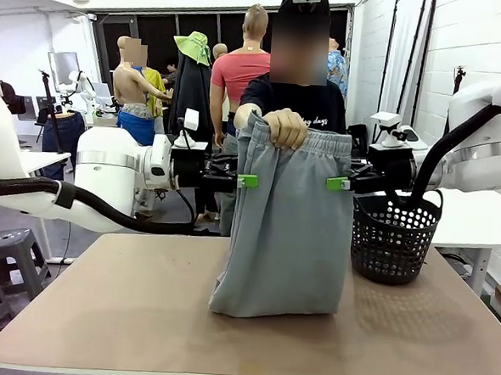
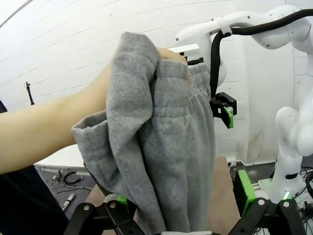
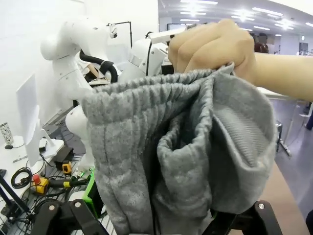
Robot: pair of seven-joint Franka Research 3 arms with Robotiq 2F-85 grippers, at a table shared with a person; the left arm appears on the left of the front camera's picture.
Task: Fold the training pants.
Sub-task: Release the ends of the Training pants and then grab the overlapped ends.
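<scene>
Training pants (image 1: pixel 286 232) hang at centre frame in the front view, pinched at the gathered waistband by the person's hand (image 1: pixel 286 128) at upper middle. Their lower end hangs straight and smooth over the table (image 1: pixel 99 306). I judge they are held up and spread so that both side edges are offered to my arms. Left gripper (image 1: pixel 246 180) sits at the cloth's left edge, a little below the waistband. Right gripper (image 1: pixel 338 183) is at the right edge, at matching height. Both have jaws spread wide, nothing clamped. In each wrist view grey fabric lies between my own fingers, so closing should catch an edge. Black mesh basket (image 1: pixel 394 239) stands just right of the pants; whether they touch, I cannot tell.
</scene>
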